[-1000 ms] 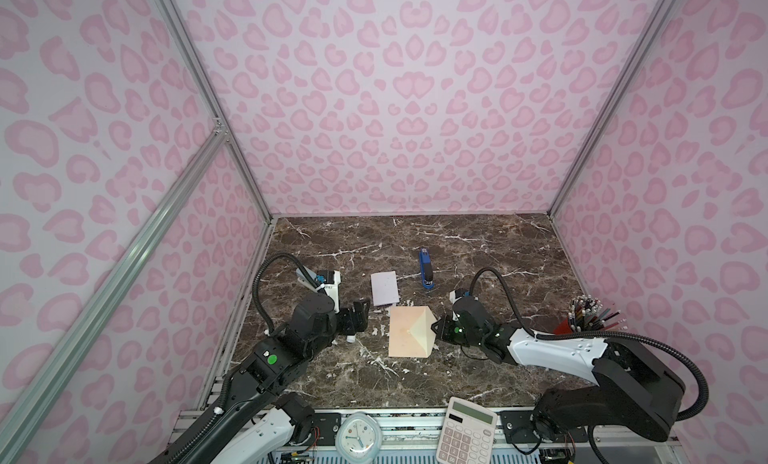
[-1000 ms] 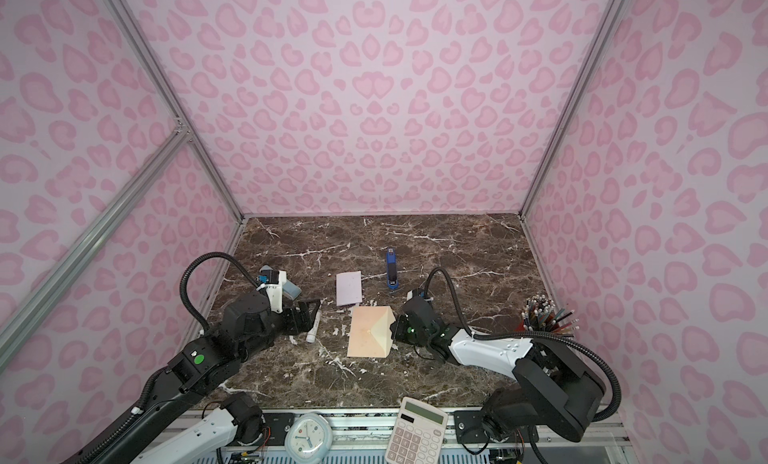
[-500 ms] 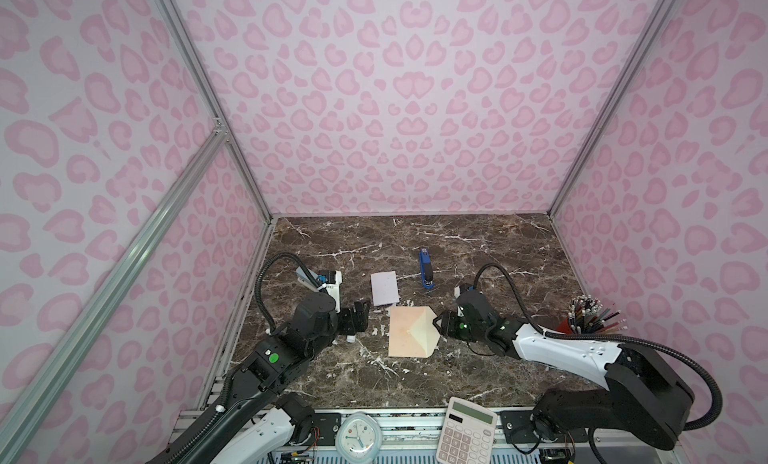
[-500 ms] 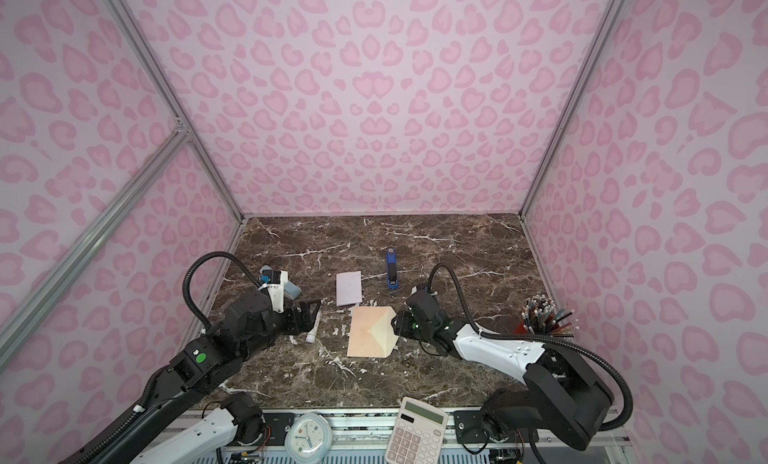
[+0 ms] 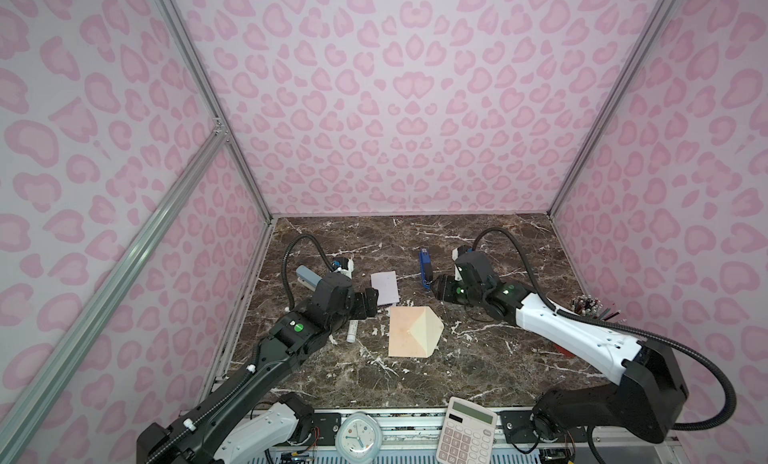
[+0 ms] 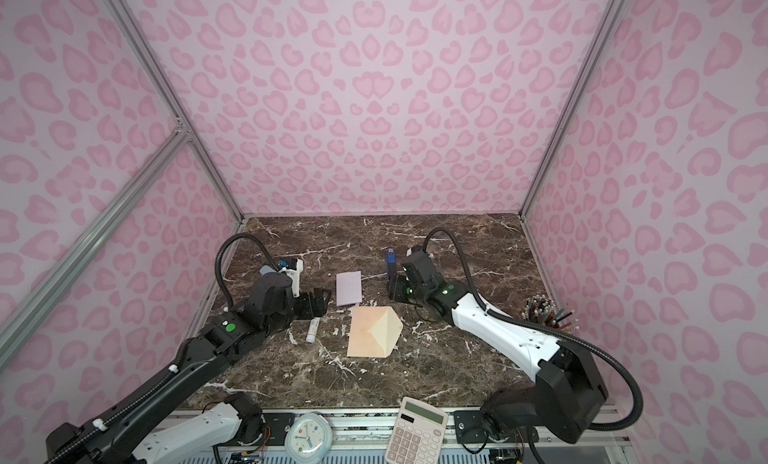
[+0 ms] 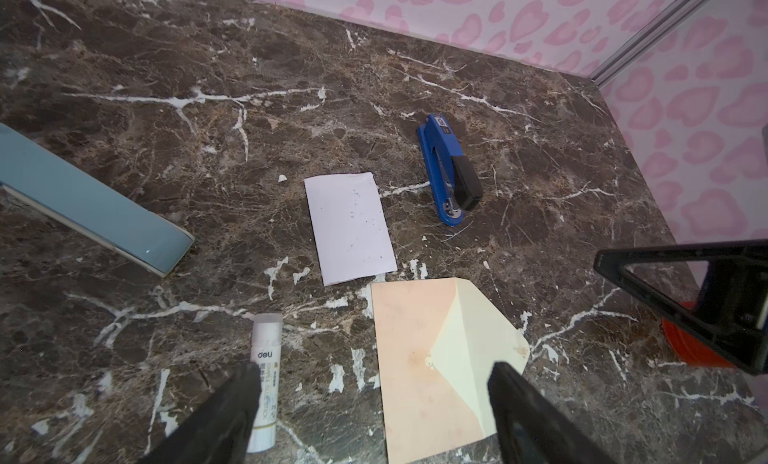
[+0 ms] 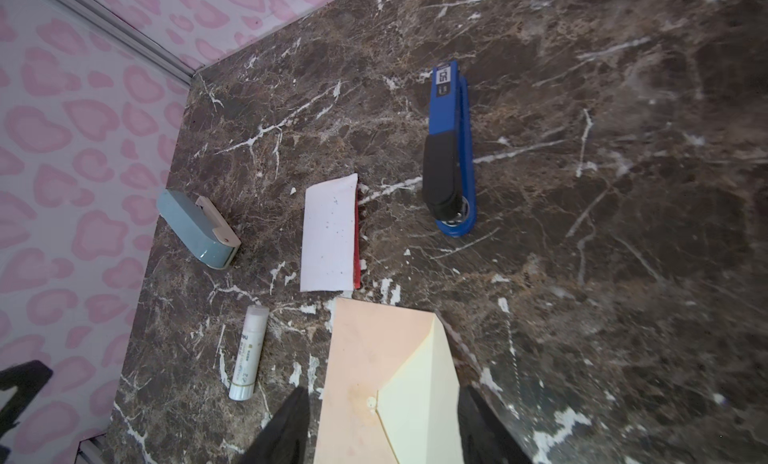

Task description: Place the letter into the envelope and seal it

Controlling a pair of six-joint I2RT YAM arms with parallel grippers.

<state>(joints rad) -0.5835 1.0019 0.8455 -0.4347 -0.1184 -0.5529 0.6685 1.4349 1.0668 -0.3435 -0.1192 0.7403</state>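
The peach envelope [image 5: 409, 331] [image 6: 370, 331] lies flat mid-table, its pointed flap open to the right and showing cream inside [image 7: 469, 329] [image 8: 419, 383]. Just behind it lies the letter [image 5: 384, 287] [image 6: 348, 287], a pale sheet [image 7: 349, 227] with a red edge showing in the right wrist view [image 8: 330, 237]. My left gripper [image 5: 372, 302] [image 7: 374, 377] hovers open at the envelope's back left corner, next to the letter. To the right of the letter and behind the flap, my right gripper [image 5: 435, 291] [image 8: 384, 403] is open and holds nothing.
A blue stapler [image 5: 424, 266] lies behind the right gripper. A white glue stick [image 5: 352, 331] lies left of the envelope, and a grey-blue desk tool [image 5: 307, 277] behind the left arm. A pencil cup [image 5: 590, 308] stands far right. A calculator [image 5: 467, 435] and clock [image 5: 357, 437] sit at the front edge.
My right gripper has opened, let go at the envelope's flap tip and drawn back and up toward the stapler. The flap stays open. The left arm has moved a little back and to the right.
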